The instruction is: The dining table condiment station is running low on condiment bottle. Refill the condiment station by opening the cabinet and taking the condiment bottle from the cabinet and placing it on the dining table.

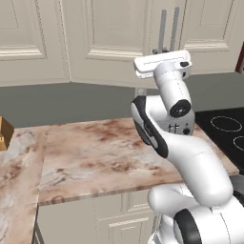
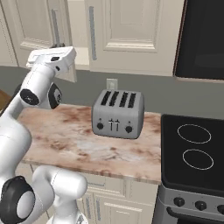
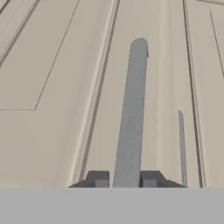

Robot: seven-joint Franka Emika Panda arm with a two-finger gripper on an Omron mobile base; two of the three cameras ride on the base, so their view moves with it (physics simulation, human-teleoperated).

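Note:
The tall cream cabinet (image 1: 109, 33) with raised-panel doors fills the back wall above the counter. My gripper (image 3: 125, 179) is raised to it and shut on a long silver bar handle (image 3: 131, 109), which runs up between the two fingertips. In the left base view the gripper (image 1: 162, 51) sits at the lower end of that handle (image 1: 163, 28). In the right base view the gripper (image 2: 57, 46) holds the handle (image 2: 54, 26), and the door's lower corner (image 2: 72, 72) stands slightly out from the cabinet front. The condiment bottle is hidden and the dining table is out of view.
A second bar handle (image 3: 181, 144) hangs just beside the held one. Below the arm, a silver toaster (image 2: 118, 113) stands on a marble counter (image 1: 95, 152). A black cooktop (image 2: 192, 148) lies to the right, a dark appliance (image 2: 201, 39) above it, and a brown box (image 1: 4, 133) at far left.

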